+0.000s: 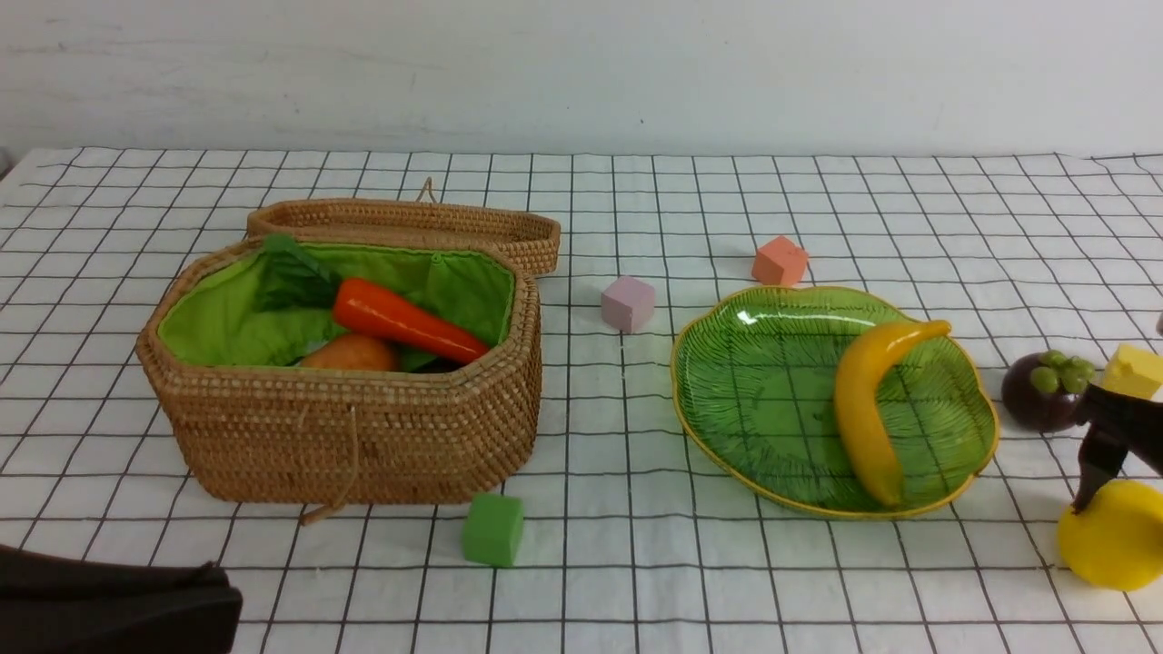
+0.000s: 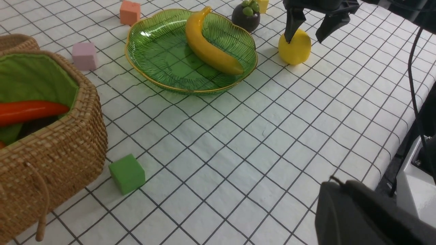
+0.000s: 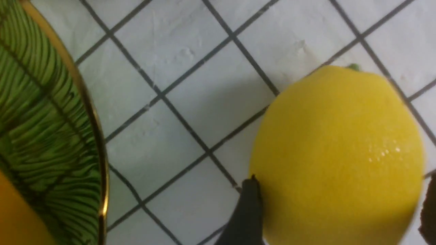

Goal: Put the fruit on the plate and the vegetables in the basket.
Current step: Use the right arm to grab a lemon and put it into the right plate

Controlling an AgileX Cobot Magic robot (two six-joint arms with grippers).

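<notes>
Straddling the lemon (image 2: 294, 51) near the plate (image 2: 160, 44), right hand (image 2: 303, 38) spread wide

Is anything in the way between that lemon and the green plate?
Nothing visible: only bare cloth lies between the lemon and the plate. The mangosteen sits farther back, off that path. The banana lies on the plate's side toward the lemon, so the lemon would likely need setting beside or past it.

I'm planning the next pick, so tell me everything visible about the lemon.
The lemon is round, bright yellow and plastic-looking, with a small green nub at one end. It lies on the checked cloth, right of the plate and apart from it. The right gripper hangs open, straddling it from above.
</notes>
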